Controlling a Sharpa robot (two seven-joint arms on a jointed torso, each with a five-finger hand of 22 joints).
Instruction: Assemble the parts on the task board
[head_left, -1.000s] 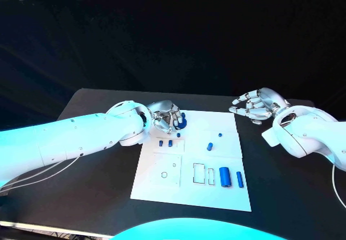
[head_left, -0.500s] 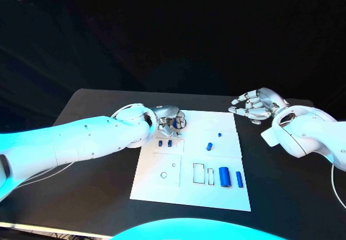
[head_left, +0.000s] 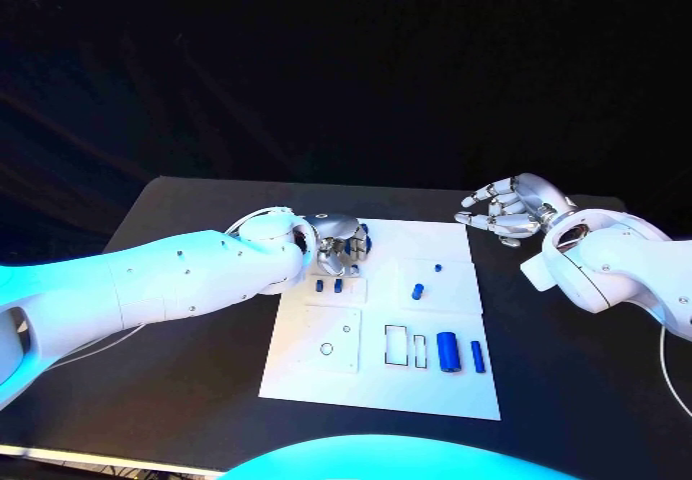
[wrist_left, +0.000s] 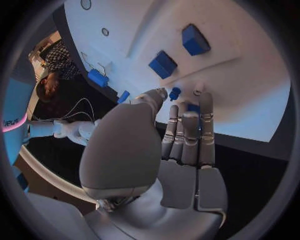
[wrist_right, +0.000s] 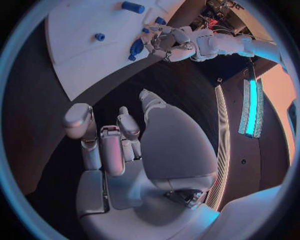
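Nearest me on the task board (head_left: 382, 385), a thick blue cylinder (head_left: 449, 352) and a thinner blue rod (head_left: 477, 356) lie side by side at the near right, just right of two empty rectangular slots (head_left: 405, 346). Farther in, two small blue pegs (head_left: 329, 286) stand at the left and two more blue pieces sit mid-board. At the far left corner my left hand (head_left: 338, 245) curls over a blue part (head_left: 364, 239); whether I truly pinch it I cannot tell. I judge this a pick-up; next comes carrying it to its seat. My right hand (head_left: 505, 210) hovers beyond the board's far right, fingers bent and apart, holding nothing.
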